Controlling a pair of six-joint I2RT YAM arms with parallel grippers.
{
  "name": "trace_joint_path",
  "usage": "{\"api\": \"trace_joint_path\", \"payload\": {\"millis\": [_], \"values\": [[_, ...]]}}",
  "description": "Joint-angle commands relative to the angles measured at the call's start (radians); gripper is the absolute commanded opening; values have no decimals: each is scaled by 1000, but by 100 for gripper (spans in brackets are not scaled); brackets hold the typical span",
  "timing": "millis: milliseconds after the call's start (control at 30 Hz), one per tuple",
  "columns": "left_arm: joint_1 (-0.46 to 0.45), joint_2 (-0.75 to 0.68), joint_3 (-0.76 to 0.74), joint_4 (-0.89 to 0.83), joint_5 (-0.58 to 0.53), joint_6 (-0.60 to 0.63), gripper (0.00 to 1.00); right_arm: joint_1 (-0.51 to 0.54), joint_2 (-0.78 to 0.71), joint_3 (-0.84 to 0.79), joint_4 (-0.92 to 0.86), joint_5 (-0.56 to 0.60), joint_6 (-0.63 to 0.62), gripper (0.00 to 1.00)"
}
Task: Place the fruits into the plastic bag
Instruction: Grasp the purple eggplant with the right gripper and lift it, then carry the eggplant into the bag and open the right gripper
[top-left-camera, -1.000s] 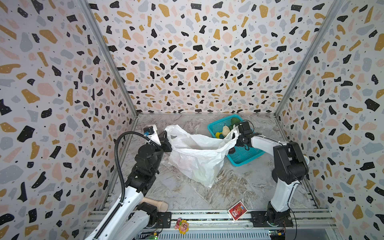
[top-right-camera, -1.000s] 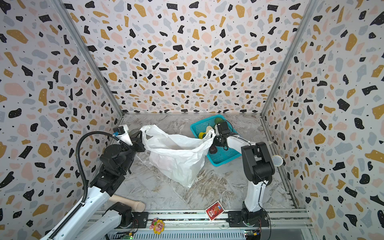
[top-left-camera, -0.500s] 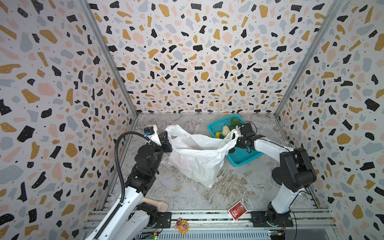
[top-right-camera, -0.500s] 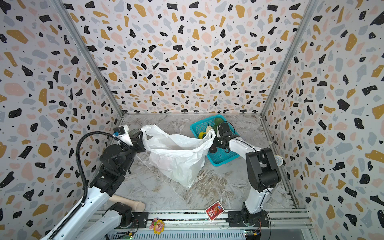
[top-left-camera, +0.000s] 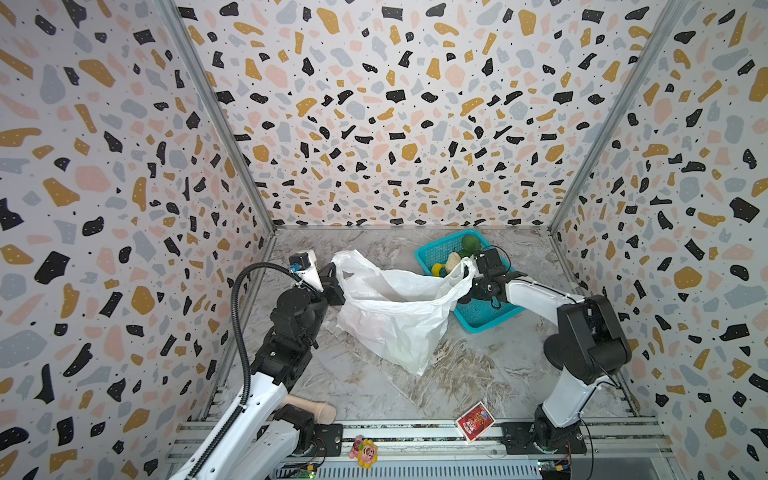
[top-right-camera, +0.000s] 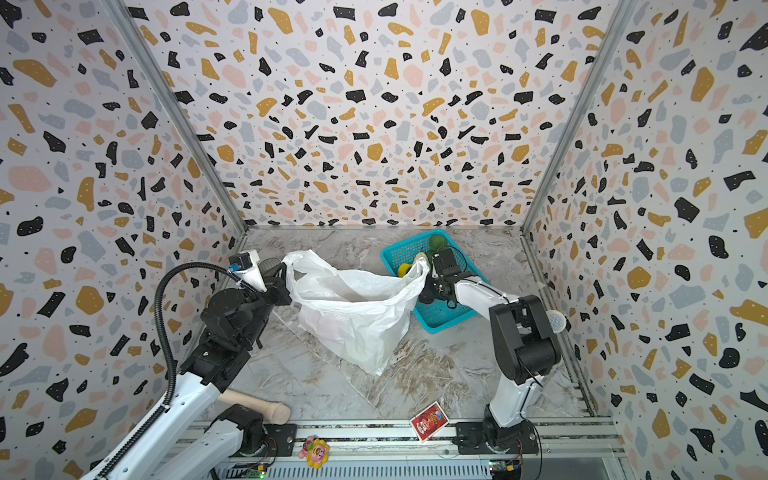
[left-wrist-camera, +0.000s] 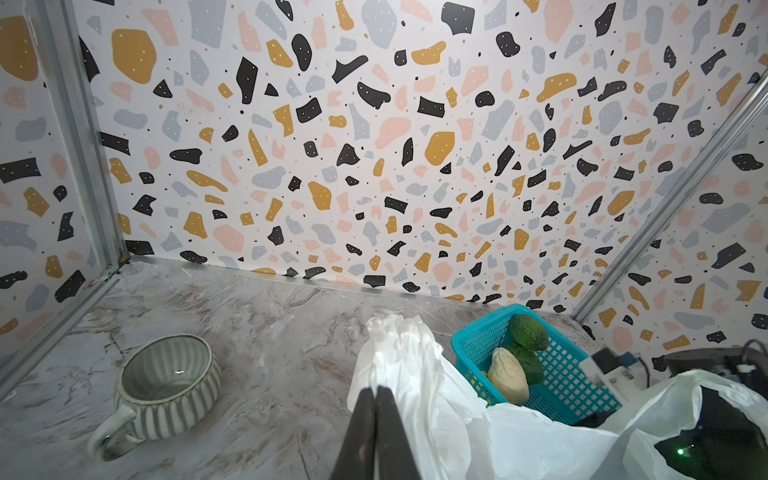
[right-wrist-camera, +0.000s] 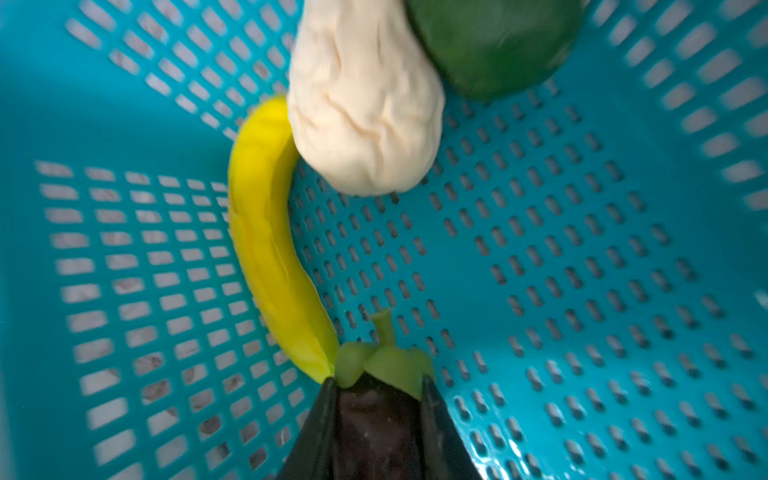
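- Hidden: dark fruit (right-wrist-camera: 374, 419) cut off by frame edge in R wrist view, indistinct in both top views; plastic bag (top-left-camera: 395, 316) interior unseen.
- Room: bag at middle of bench (top-left-camera: 478, 374), just beside teal basket (top-left-camera: 486, 316) at far R corner; bare surface toward near edge.
- R gripper (right-wrist-camera: 376, 384): jaws narrow, clamping dark fruit inside basket, banana (right-wrist-camera: 270, 249) just beside.
- L gripper (left-wrist-camera: 376, 392): jaws pressed together on bag rim, toward L edge.
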Motion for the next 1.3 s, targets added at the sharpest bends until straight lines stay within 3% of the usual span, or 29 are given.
{"api": "trace_joint_path", "payload": {"millis": [0,133,233,367,600,867,1067,1267], "values": [[2,-19,26,29,18,5,0,-9,-194,46,34,38,-12,19],[2,-27,37,11,30,8,0,29,-354,36,168,37,-80,23],[2,-32,45,-11,42,13,0,76,-419,46,258,-57,-160,27],[0,-40,47,-14,56,18,0,158,-374,114,228,-240,-238,28],[-2,-43,78,-47,61,39,0,348,-233,185,-6,-370,-419,29],[-9,-37,111,-53,9,66,0,448,-88,184,-140,-310,-411,34],[-11,-24,132,-58,13,75,0,451,-71,182,-151,-218,-356,65],[-11,-38,129,-73,14,73,0,422,-167,177,-114,-127,-335,73]]}}
